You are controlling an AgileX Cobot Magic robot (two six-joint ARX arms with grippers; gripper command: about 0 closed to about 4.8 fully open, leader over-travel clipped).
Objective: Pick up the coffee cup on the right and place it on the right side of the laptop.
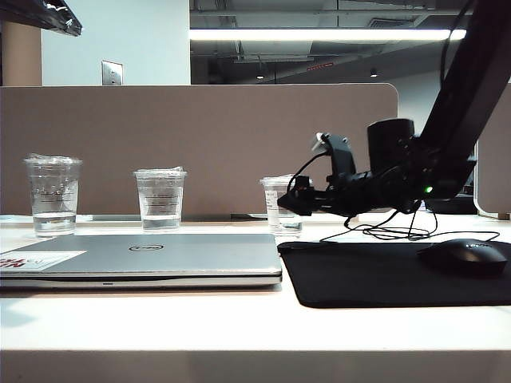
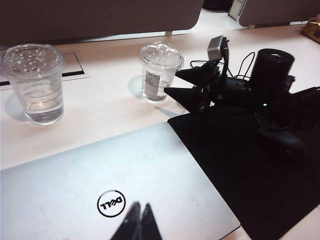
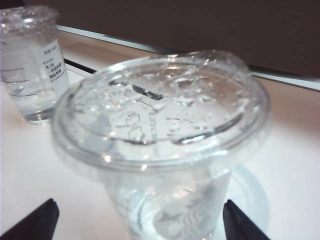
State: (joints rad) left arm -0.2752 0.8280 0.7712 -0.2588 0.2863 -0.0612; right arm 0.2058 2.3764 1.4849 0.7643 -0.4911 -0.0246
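Now coffee cup [image 3: 160,145], little water, between right gripper [image 3: 137,220] fingers.

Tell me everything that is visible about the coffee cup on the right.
The coffee cup is clear plastic with a clear domed lid, droplets under it, and a white printed label down its side. It holds a little water and stands upright on the white table, behind the laptop's right corner. The open right gripper has a finger on either side of it; no contact is visible.
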